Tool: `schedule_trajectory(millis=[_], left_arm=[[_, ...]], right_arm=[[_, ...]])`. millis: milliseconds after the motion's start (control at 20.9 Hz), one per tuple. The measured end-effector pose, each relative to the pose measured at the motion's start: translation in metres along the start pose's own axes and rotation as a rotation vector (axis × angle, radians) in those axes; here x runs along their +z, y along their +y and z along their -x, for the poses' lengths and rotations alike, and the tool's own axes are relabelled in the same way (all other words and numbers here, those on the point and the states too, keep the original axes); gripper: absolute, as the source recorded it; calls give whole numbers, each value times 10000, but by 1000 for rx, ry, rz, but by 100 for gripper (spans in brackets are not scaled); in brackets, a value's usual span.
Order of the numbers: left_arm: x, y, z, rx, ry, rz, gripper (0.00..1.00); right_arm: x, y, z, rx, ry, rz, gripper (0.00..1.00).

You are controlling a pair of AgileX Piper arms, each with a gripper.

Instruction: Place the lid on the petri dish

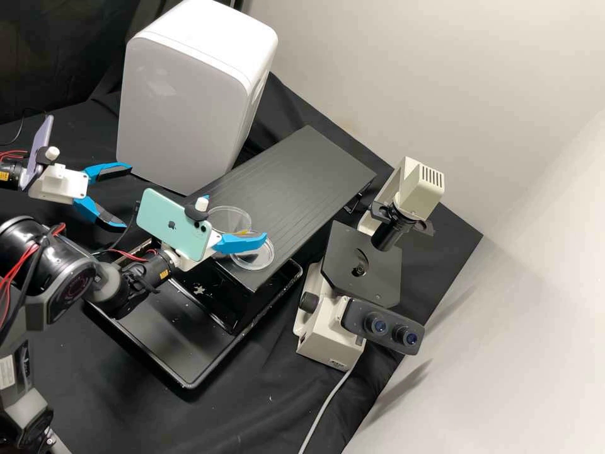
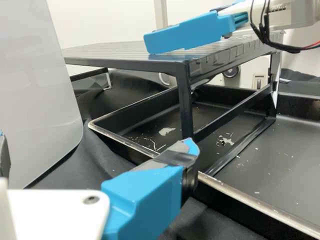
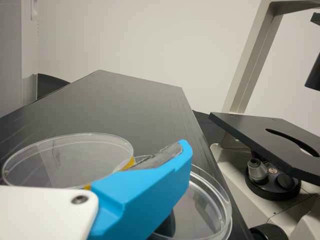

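My right arm [image 1: 50, 277] sits closest. Its right gripper [image 1: 251, 239] is clamped on the rim of the clear lid [image 3: 65, 160], tilted over the black platform's [image 1: 290, 183] near corner, just beside the petri dish [image 1: 257, 255] resting there. Well apart from the platform, my left gripper [image 1: 125, 195] hangs spread wide.

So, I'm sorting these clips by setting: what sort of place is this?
Probably a laboratory bench set up for microscopy: a microscope stands beside a black raised platform carrying a clear petri dish, its lid tilted beside it.
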Motion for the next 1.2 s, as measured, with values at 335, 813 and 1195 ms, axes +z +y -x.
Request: schedule_trajectory(millis=[335, 813, 1195], left_arm=[[0, 0, 0, 0, 0, 0, 100], [0, 0, 0, 0, 0, 0, 100], [0, 0, 0, 0, 0, 0, 100]], right_arm=[[11, 9, -3, -4, 7, -19, 0], [24, 33, -20, 0, 11, -38, 0], [21, 43, -27, 0, 13, -47, 0]])
